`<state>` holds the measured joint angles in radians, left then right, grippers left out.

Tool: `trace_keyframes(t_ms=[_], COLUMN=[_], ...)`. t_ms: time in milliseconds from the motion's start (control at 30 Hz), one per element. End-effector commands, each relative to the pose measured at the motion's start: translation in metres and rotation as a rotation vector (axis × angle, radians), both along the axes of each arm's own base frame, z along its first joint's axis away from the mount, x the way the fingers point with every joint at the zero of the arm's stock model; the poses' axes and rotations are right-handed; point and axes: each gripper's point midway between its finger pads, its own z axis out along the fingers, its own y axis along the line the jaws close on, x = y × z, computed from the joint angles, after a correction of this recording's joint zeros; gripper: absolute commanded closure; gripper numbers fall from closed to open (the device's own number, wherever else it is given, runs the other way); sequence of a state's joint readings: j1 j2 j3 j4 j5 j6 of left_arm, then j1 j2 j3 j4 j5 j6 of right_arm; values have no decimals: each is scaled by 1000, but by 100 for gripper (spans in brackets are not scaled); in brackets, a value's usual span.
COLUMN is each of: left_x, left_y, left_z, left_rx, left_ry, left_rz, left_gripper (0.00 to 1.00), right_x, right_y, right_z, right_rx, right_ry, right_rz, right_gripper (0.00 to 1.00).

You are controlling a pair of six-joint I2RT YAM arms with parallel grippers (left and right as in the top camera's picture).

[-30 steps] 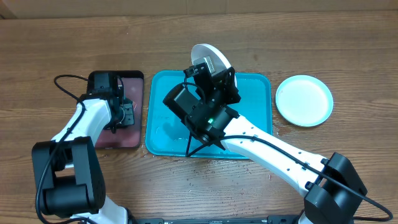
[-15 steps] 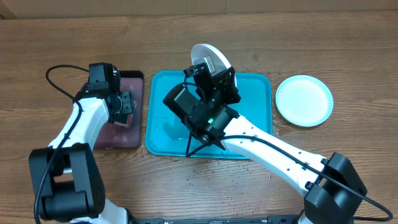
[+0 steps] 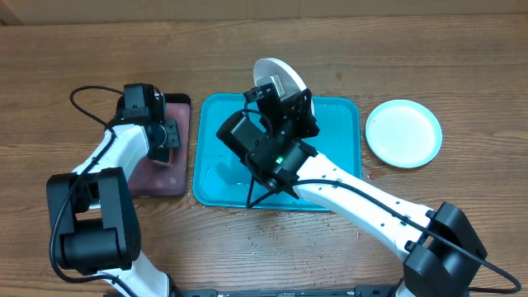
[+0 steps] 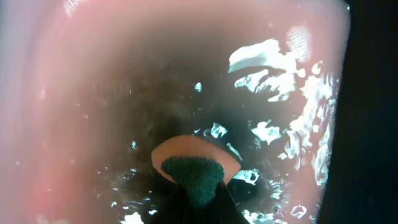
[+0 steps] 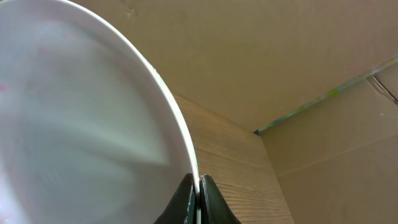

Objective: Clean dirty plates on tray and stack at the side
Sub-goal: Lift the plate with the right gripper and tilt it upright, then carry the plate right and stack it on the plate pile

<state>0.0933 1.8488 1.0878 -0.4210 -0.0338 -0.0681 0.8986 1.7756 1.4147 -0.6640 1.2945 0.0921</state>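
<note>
Rim of white plate [image 3: 279,76] pinched by R gripper [image 5: 198,185], plate tilted up over tray [image 3: 216,124] back edge. L gripper [image 3: 169,136], clamped on sponge [image 4: 194,168], sits over pink tray [image 3: 157,180], well left of plate; prob. sponge goes right.

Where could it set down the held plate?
Bare wood: right of the other plate and along the far edge behind the tray. The tray's left half is bare. Crowded: the tray's middle, where the right hand grips the white plate, and the pink tray under the left hand and sponge.
</note>
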Motion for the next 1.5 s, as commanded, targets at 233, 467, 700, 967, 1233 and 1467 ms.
trace_keyframes(t_ms=[233, 467, 700, 967, 1233, 1467], left_x=[-10, -35, -39, -39, -39, -39], left_y=[4, -4, -8, -8, -8, -8], left_z=[36, 28, 27, 27, 27, 27], left_rx=[6, -37, -63, -63, -63, -62], left_ry=[29, 134, 148, 148, 148, 148], left_rz=[27, 46, 39, 39, 39, 39], left_gripper=[21, 22, 21, 21, 20, 20], right_x=[1, 19, 39, 45, 14, -21], right_y=[0, -14, -70, -151, -245, -292], right_z=[32, 5, -53, -95, -123, -154], right_rx=[84, 331, 738, 1197, 1343, 1368], right_ry=[-93, -52, 166, 441, 459, 458], right_rz=[-18, -54, -236, -408, -670, -839], right_gripper=[96, 96, 96, 96, 96, 96])
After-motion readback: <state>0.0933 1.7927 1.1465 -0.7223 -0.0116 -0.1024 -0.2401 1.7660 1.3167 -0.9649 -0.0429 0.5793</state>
